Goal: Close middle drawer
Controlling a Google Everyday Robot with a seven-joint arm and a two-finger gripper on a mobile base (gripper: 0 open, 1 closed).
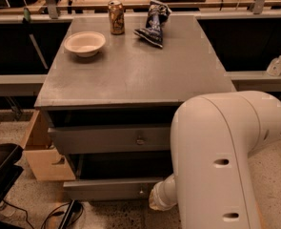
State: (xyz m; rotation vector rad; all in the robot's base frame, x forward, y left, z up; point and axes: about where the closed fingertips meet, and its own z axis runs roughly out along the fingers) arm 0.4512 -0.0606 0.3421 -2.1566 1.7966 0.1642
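1. A cardboard box (42, 157) sits low, just beside the left edge of the bench (140, 75); keep your base clear of it.
2. The middle drawer (106, 189) stands pulled out below the front edge, under the top drawer (102, 140).
3. Your gripper (155, 200) is at that drawer front, just right of its knob; you cannot tell how far open it is or whether it holds anything.
4. Pushing too far off-centre could skew the drawer and jam it, or let the gripper slide off its end.

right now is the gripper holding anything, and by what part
Cannot tell. The gripper is low at the middle drawer front, right of its knob, mostly hidden behind the arm.
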